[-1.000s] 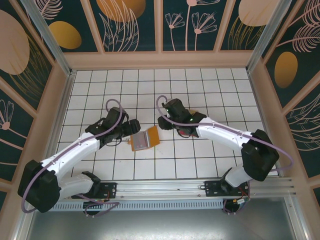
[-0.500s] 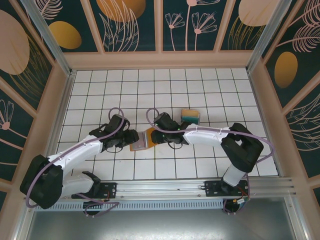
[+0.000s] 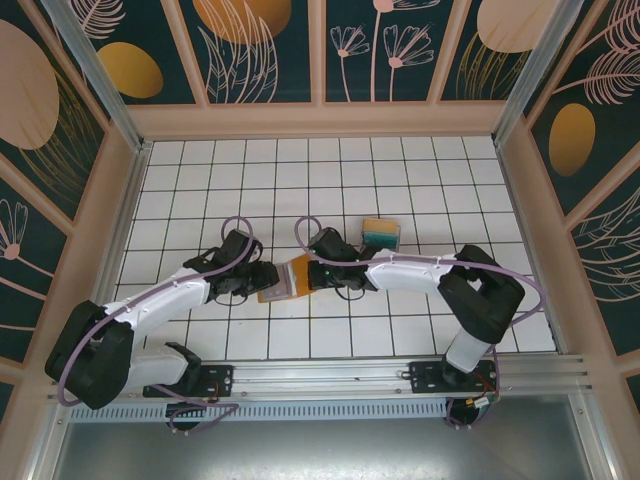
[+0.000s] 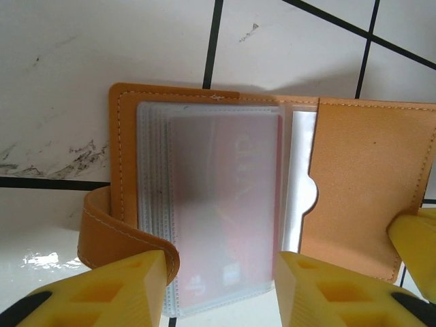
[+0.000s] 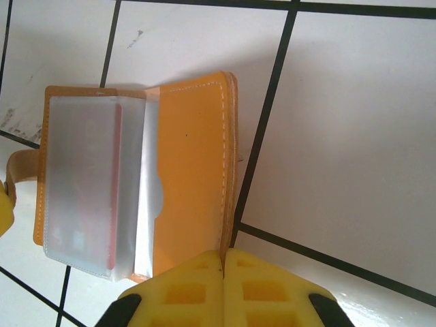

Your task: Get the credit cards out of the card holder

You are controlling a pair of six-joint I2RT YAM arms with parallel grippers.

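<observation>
The orange-brown card holder [image 3: 287,279] lies open on the white tiles between both arms. In the left wrist view its cover [image 4: 368,184] is folded out to the right. Its frosted sleeves hold a red credit card [image 4: 225,204], and the card's red edge [image 5: 114,184] also shows in the right wrist view. My left gripper [image 3: 262,280] [image 4: 221,289] is open at the holder's strap side, not around the sleeve pack. My right gripper [image 3: 311,275] [image 5: 223,272] is shut on the edge of the holder's right-hand cover [image 5: 191,170].
A clear tray [image 3: 381,234] with orange and teal strips stands just behind the right forearm. The holder's strap tab [image 4: 109,231] curls up beside my left finger. Patterned walls enclose the tiled table on three sides.
My right gripper has swung left to the holder's right cover and shut on it. My left gripper has moved to the holder's strap side.
</observation>
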